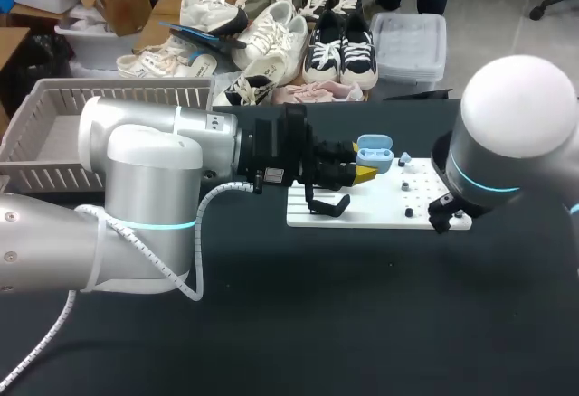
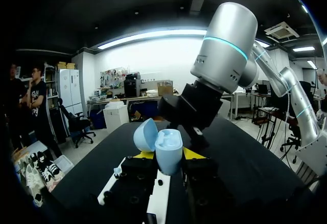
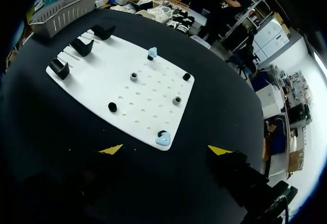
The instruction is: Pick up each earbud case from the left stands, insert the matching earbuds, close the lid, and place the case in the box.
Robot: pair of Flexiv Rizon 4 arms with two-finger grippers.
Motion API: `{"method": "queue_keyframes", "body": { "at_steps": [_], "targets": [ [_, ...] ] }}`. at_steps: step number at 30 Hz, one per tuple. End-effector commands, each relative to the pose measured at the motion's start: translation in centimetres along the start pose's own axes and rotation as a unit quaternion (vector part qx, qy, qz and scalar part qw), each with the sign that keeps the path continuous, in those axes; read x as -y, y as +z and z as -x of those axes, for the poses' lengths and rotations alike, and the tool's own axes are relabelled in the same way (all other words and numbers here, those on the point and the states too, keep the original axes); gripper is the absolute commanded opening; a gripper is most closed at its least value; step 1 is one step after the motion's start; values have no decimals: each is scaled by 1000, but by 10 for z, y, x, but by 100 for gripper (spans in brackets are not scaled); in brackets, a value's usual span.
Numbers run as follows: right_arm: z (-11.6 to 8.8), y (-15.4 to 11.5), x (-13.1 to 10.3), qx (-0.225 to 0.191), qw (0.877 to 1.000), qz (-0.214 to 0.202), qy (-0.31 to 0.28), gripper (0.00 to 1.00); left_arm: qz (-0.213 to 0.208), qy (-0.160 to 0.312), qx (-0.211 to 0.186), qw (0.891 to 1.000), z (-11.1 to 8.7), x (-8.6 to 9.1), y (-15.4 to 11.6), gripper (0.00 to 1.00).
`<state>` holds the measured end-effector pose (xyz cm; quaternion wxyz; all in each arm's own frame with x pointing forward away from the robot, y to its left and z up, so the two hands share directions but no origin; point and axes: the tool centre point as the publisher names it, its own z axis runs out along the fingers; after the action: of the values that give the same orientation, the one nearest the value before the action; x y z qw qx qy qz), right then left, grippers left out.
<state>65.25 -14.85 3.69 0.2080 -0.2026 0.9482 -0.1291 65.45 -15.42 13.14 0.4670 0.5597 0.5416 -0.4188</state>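
Left wrist view, left gripper (image 2: 167, 156) clenched on open blue earbud case (image 2: 168, 143), right gripper (image 3: 165, 150) spread wide, empty

Black table (image 1: 362, 324); white perforated board (image 1: 380, 211) lying flat on it, right of middle.

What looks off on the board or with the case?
Nothing stands out. The left gripper holds the blue case upright with its lid open. One blue earbud and a second earbud sit on the white board; none has spilled onto the table.
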Motion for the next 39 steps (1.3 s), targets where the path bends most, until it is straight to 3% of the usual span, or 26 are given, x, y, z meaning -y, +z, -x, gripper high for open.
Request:
{"method": "queue_keyframes", "body": {
  "at_steps": [1,13,20,26,30,39],
  "targets": [
    [0,2,0,-3,1000,13,8,100,4,0,0,1000,0,1,1,0],
    [1,10,0,-6,999,40,11,96,4,0,0,1000,0,1,1,0],
    [3,12,-1,-6,999,43,10,81,4,0,0,1000,0,1,1,0],
    [4,13,-1,-9,999,45,11,74,4,0,0,1000,0,1,1,0],
    [4,14,-1,-11,999,46,11,50,4,0,0,1000,0,1,1,0],
    [4,17,-2,-13,999,49,10,45,4,0,0,1000,0,1,1,0]
  ]
}}
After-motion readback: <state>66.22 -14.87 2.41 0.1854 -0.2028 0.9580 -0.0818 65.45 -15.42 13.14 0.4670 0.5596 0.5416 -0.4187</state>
